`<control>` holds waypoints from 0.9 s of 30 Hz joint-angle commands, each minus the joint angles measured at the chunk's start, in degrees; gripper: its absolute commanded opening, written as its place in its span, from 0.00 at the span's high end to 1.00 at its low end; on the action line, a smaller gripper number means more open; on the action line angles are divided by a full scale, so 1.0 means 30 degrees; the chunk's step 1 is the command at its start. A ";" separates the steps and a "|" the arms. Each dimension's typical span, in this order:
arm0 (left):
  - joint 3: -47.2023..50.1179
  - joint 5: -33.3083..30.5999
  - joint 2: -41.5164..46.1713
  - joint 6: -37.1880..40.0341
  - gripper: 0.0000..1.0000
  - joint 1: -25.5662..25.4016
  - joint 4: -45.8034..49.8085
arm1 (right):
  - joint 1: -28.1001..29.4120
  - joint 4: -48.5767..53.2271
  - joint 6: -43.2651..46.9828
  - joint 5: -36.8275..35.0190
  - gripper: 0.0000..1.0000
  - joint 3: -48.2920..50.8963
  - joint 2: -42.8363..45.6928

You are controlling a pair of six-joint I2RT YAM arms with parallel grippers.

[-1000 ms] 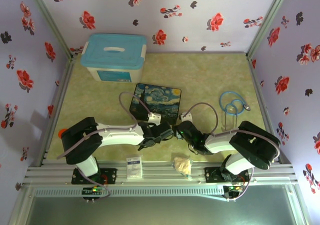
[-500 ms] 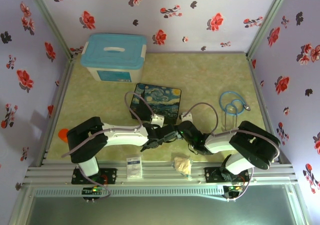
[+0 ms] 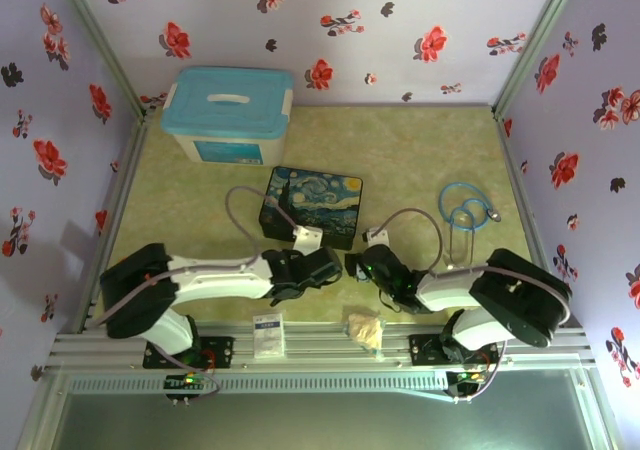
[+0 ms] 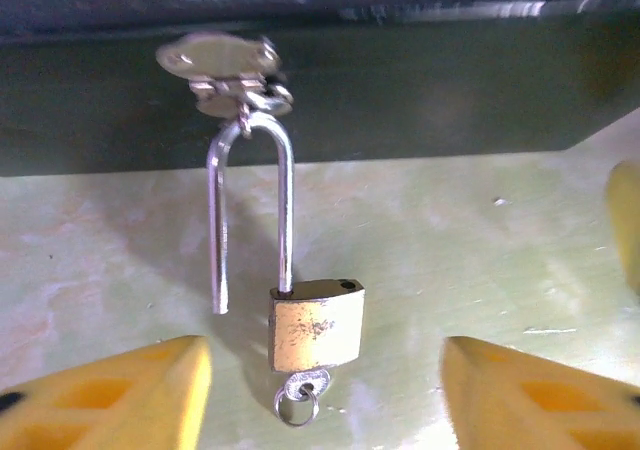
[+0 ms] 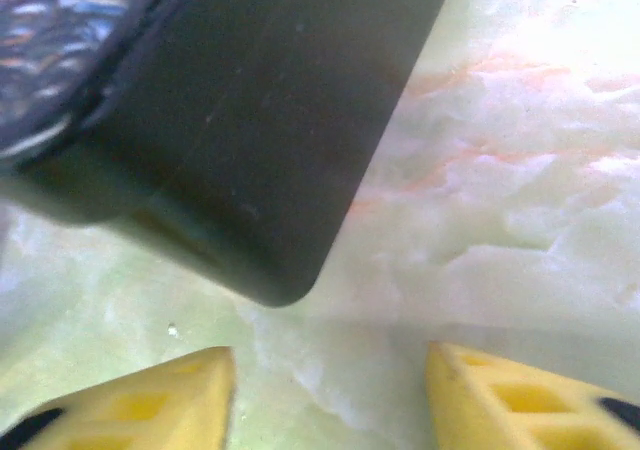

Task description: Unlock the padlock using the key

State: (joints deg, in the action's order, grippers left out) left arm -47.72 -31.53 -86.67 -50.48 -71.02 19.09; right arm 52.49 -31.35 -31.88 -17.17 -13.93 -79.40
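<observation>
A dark box with a starry-night lid (image 3: 312,205) lies just ahead of both arms, and a beige paper wad (image 3: 365,328) sits near their bases. The tiny brass padlock (image 4: 315,325) is hooked on the box's clasp (image 4: 228,58) with one shackle leg free. The small silver key (image 4: 300,395) sits in its keyhole. The left gripper (image 3: 332,265) and the right gripper (image 5: 330,365) gape wide, holding nothing.

A teal-lidded storage bin (image 3: 230,115) is seen at the far left of the desk (image 3: 400,150). A dark starry-night box (image 3: 312,205) is placed near the middle, with a blue stethoscope (image 3: 466,210) laid well to its right. A beige paper wad (image 3: 365,328) and a small white packet (image 3: 267,334) are found at the near edge.
</observation>
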 commanded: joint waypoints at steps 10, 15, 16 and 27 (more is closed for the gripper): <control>0.5932 0.3398 0.9027 0.0911 0.00 0.2944 -0.6284 | 0.0188 0.3345 -0.1040 0.2142 0.02 0.0949 0.6600; 0.7361 0.4548 1.2851 0.1361 0.00 0.5657 -0.5391 | 0.1650 0.4140 -0.0877 0.1942 0.09 -0.0368 0.6475; 0.7436 0.4875 1.3191 0.1490 0.00 0.6184 -0.5214 | 0.1823 0.3922 -0.0751 0.1961 0.12 -0.0664 0.5981; 0.8080 0.7668 1.3622 0.0605 0.00 0.9729 -0.5580 | 0.2724 0.1245 -0.0487 0.3240 0.43 -0.5358 -0.2676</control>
State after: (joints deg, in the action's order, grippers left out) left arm -24.99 -11.03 -45.45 -47.31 -42.24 3.60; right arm 60.31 -24.99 -33.34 -8.43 -27.35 -83.79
